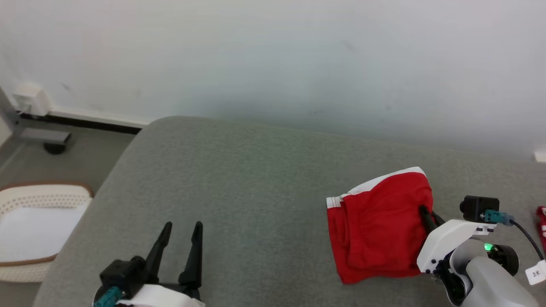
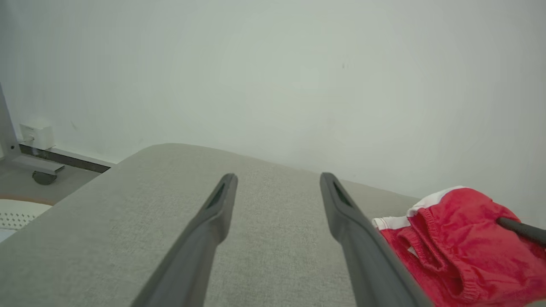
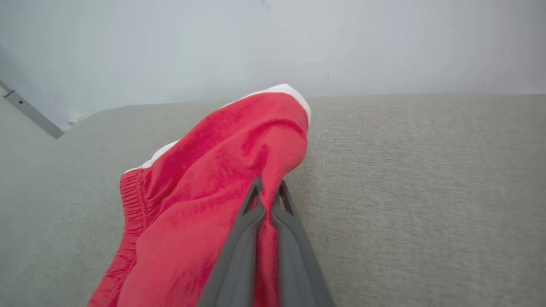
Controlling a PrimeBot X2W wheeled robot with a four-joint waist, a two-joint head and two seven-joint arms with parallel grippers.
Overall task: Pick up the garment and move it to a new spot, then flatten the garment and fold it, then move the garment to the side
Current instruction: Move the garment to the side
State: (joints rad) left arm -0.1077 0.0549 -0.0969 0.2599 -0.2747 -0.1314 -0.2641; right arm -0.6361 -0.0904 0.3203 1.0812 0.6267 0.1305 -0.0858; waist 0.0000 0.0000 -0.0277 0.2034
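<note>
- The right gripper (image 3: 268, 189) has its two fingers pressed together on a fold of the red garment (image 1: 375, 221), pinching it near its right-hand edge. This looks like the grab for moving the folded garment to the side.
- The garment lies folded on the grey cushion (image 1: 239, 170), over toward the right side, with white trim along its far edge. In the right wrist view the pinched fold tents up a little, while the rest rests on the cushion.
- The left gripper (image 1: 182, 226) hovers over the near left of the cushion, fingers spread wide with nothing between them, well apart from the garment. It is probably keeping clear while the right gripper moves the garment aside.
- How many layers of cloth the right fingers have caught is impossible to say. In the head view the white wrist hides the garment's near right corner.
- A pale basket (image 1: 42, 189) is cut off at the left edge, and a red sliver (image 1: 541, 226) at the right edge is too cropped to identify.
</note>
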